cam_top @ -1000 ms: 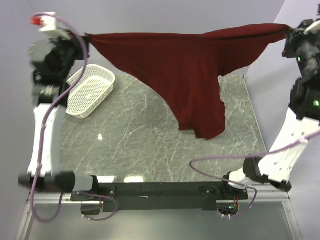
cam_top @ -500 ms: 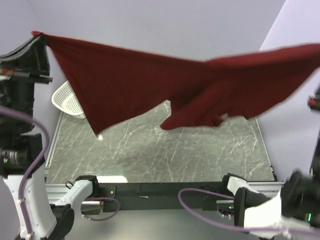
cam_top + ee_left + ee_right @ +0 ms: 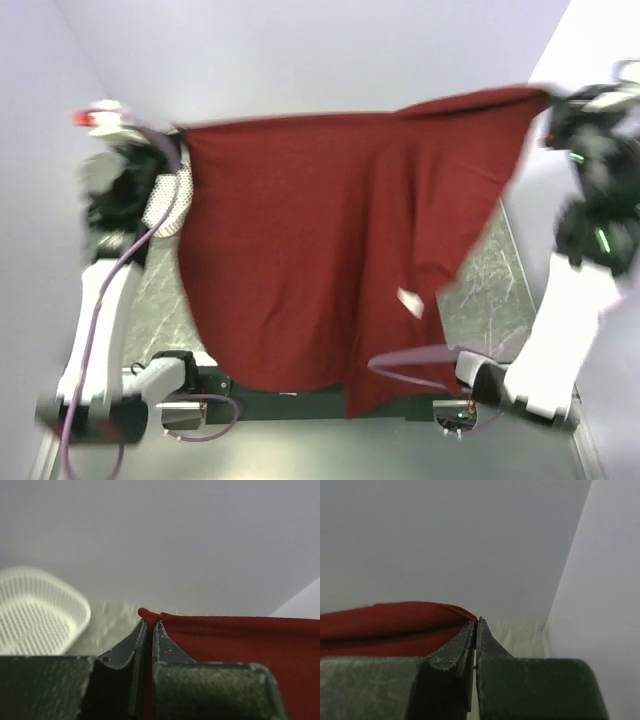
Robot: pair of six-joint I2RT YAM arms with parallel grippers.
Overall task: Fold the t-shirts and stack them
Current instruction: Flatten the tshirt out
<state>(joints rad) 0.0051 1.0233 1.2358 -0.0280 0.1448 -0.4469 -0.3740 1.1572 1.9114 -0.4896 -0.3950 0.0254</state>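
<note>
Left arm: my left arm [image 3: 100,300] stands white and nearly upright from its base at the near edge. Its dark wrist is bent inward at the top, and a purple cable [image 3: 140,240] runs along it.
Basket: the basket [image 3: 35,610] is white perforated plastic, oval with a rounded rim. It sits on the worktop at the far left, partly hidden behind my wrist in the top view.
Left gripper: my left gripper [image 3: 150,622] has its dark, pitted fingers pressed together on one top corner of the t-shirt.
T-shirt: the t-shirt [image 3: 300,250] is soft, matt, dark red cloth. It is pulled taut along its top edge between both grippers and hangs as a broad sheet above the worktop.
Neck label: the neck label [image 3: 410,300] is a small white patch low on the right of the cloth.
Worktop: the worktop [image 3: 480,280] is glossy grey-green with white veins.
Right gripper: my right gripper [image 3: 476,622] is closed on the other top corner, where the cloth bunches into a fold.
Right arm: my right arm [image 3: 565,330] is white, leans outward and looks blurred, with its wrist raised high.
</note>
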